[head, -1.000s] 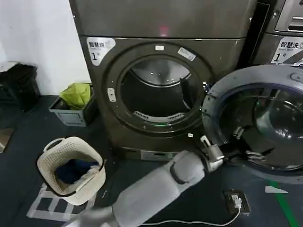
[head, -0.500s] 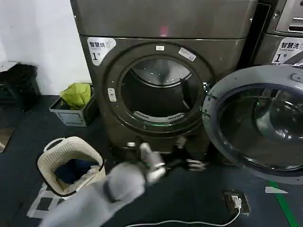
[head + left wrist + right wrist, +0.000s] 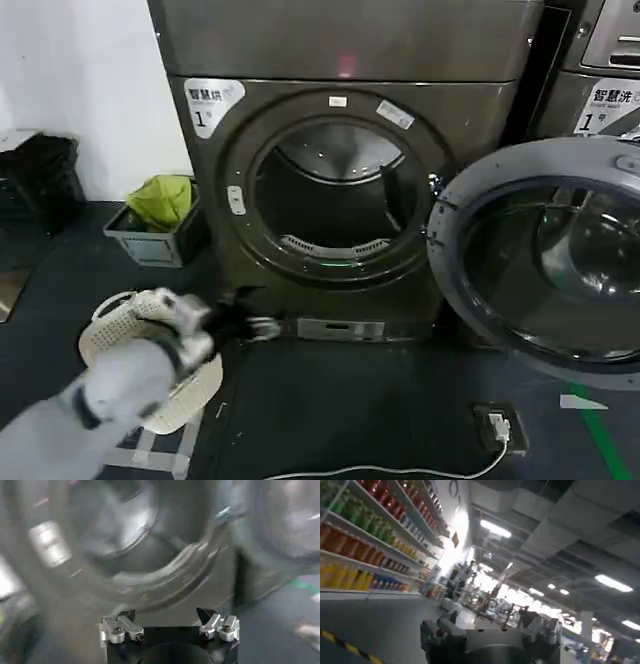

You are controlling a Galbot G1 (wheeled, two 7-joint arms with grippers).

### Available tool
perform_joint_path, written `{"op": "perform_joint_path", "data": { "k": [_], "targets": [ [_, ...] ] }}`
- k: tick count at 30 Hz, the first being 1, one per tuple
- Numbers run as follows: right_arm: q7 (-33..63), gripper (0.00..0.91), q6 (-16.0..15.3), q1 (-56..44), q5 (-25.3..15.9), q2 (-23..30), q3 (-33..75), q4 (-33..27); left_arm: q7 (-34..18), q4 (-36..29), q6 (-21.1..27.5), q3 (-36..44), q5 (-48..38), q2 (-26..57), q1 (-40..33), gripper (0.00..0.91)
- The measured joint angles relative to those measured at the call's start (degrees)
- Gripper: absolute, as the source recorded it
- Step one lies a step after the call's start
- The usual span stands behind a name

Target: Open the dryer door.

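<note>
One door swung wide: the dryer door (image 3: 545, 262) hangs fully open to the right of the dryer (image 3: 340, 180), drum exposed, task apparently complete. Left end effector (image 3: 240, 322), released and empty, sits low before the dryer's base.

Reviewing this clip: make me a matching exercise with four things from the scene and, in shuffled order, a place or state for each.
Things:
1. dryer door
2. laundry basket
3. left gripper
4. green bag

Places or states:
A. in a grey bin by the wall
B. swung wide open to the right
C. low before the dryer's base, nothing held
D. on the floor, dark cloth inside

Pairs: 1-B, 2-D, 3-C, 4-A
</note>
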Motion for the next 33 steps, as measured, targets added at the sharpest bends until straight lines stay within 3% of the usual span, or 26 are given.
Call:
{"op": "perform_joint_path", "data": {
  "k": [8,13,19,27,33],
  "targets": [
    [-1.23,0.907,2.12,0.19,0.18,0.00,-1.95,-0.41,-16.16,-0.11,-0.02,-5.09,-17.83,7.27,3.27,0.907],
    [-1.46,0.907,2.45,0.13,0.38,0.00,-2.70,-0.49,-27.55,0.99,-0.02,-5.34,-34.30,11.53,2.16,0.907],
    [-1.55,0.907,3.16,0.12,0.28,0.00,-3.62,-0.79,-37.46,2.81,-0.06,-4.42,-53.13,14.80,-0.72,0.907],
    [-1.74,0.907,4.35,0.09,0.29,0.00,-4.37,-1.27,-45.73,5.67,-0.11,-2.90,-72.13,15.62,-4.40,0.907],
    [-1.73,0.907,4.21,0.30,0.62,0.00,-4.39,-1.28,-46.99,7.29,-0.11,-2.67,-74.85,15.21,-5.76,0.907]
  ]
}}
